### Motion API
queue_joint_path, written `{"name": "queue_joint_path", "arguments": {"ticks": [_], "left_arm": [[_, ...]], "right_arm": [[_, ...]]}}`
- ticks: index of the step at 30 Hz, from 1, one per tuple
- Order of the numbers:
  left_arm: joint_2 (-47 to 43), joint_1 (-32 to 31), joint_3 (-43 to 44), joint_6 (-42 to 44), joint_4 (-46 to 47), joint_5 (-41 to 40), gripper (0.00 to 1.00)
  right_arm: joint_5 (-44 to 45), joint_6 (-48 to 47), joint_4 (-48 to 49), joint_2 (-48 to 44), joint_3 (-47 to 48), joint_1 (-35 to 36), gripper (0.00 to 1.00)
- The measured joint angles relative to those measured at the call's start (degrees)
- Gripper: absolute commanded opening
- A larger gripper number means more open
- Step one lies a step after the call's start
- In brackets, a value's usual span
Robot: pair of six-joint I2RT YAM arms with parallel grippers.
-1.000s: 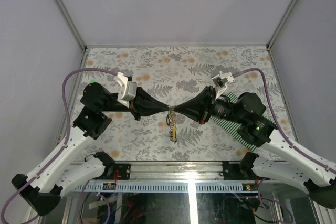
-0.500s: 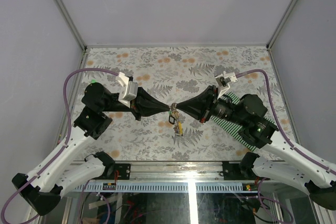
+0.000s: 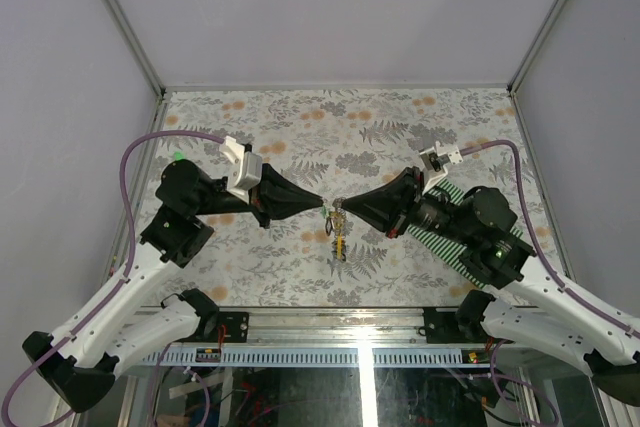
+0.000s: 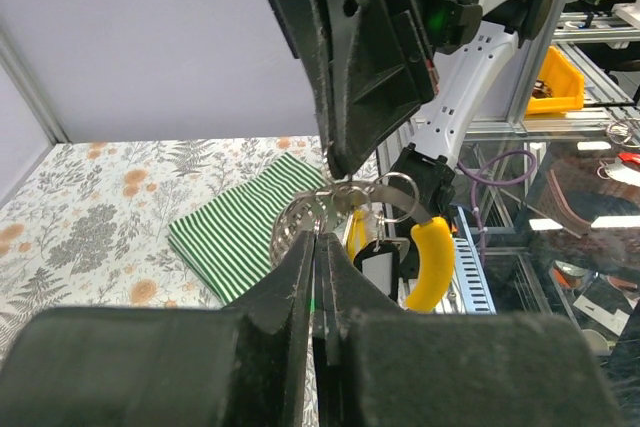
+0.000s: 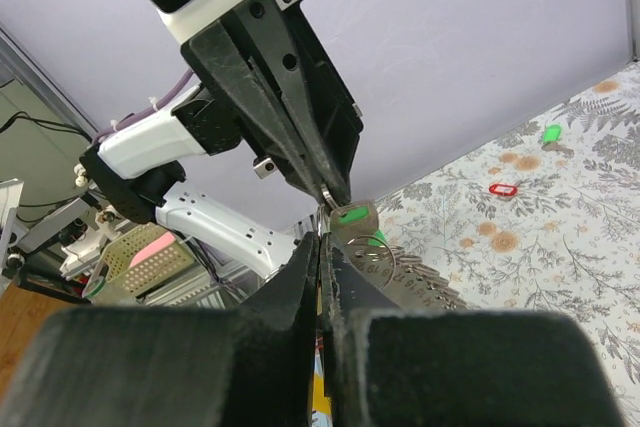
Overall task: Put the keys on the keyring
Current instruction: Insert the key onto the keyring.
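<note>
Left gripper: my left gripper point(image 3: 322, 205) is squeezed tight. The green key point(image 5: 352, 215) sits right at its tip and looks pinched there.
Right gripper: my right gripper point(image 3: 350, 209) is squeezed tight too, nipping the keyring point(image 4: 397, 190) at its tip.
Tips: my two tips point at each other, almost nose to nose, with only the little bunch between them.
Keyring: it is up in the air over the middle of the tabletop point(image 3: 300, 127), a bit nearer the front edge than the back edge.
Hanging bits: a yellow key point(image 4: 432, 262) and a small black tag point(image 4: 378, 269) dangle under the ring. The lowest bit hangs clear of the tabletop.
Striped mat: the striped mat point(image 4: 240, 227) lies flat by the right edge, partly under my right arm.
Loose things: a loose green key point(image 5: 551, 133) and a small red carabiner point(image 5: 501, 189) lie on the tabletop near each other, well apart from the bunch.
</note>
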Motion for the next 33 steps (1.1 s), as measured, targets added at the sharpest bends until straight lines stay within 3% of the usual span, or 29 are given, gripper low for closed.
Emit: {"name": "queue_joint_path", "arguments": {"ticks": [11,33], "left_arm": [[-0.4,0.0,-0.7,-0.1,1.5,-3.7,0.00],[-0.1,0.0,-0.7,-1.4,3.5,-0.4,0.00]], "right_arm": [[-4.9,-1.3,1.3,1.1,-0.6,0.0,0.00],[-5.6,-0.6,2.9,2.4,-0.6,0.0,0.00]]}}
